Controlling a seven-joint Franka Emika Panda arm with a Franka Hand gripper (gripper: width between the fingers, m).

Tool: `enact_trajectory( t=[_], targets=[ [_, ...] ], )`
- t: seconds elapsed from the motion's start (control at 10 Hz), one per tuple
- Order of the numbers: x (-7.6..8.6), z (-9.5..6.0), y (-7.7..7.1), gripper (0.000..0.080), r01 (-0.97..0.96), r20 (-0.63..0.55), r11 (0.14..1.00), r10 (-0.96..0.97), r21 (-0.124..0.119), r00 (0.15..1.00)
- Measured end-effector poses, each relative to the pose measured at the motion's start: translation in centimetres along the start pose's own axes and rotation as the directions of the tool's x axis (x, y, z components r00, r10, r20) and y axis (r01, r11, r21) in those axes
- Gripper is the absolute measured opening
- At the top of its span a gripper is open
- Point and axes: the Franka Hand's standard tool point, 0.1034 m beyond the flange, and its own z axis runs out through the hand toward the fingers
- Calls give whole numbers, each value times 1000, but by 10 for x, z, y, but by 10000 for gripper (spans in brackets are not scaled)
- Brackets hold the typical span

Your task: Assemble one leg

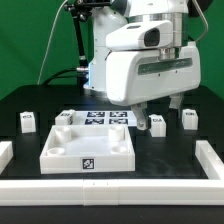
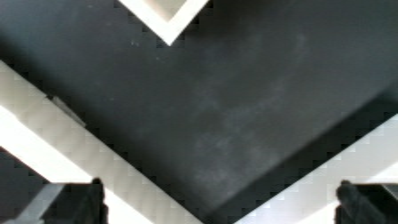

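Three small white legs with marker tags stand on the black table in the exterior view: one at the left (image 1: 27, 121), one in the right middle (image 1: 157, 124) and one further right (image 1: 188, 117). A fourth small white piece (image 1: 68, 115) stands behind the large white square tray-like piece (image 1: 60, 158). My gripper (image 1: 158, 108) hangs above the table, jaws wide apart and empty. In the wrist view my gripper (image 2: 214, 205) shows only dark fingertips (image 2: 63, 205) over white bands and bare black table; no leg shows there.
The marker board (image 1: 100, 118) lies behind the tray-like piece. A low white rail (image 1: 110, 190) borders the table at the front and both sides. In the wrist view, white bands (image 2: 54, 130) form a V, with a white corner (image 2: 169, 20) beyond; I cannot tell what they are.
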Motion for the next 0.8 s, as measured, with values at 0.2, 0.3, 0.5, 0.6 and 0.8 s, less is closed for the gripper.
enact_trajectory(
  t=[0.2,0.3,0.5,0.6,0.8],
  targets=[
    [0,0,0,650,-1,0,1000,1,0,1000],
    [0,0,0,650,-1,0,1000,1,0,1000],
    [0,0,0,650,-1,0,1000,1,0,1000],
    [0,0,0,650,-1,0,1000,1,0,1000],
    [-8,5,-4,650,150,6,989,-150,-4,989]
  ],
)
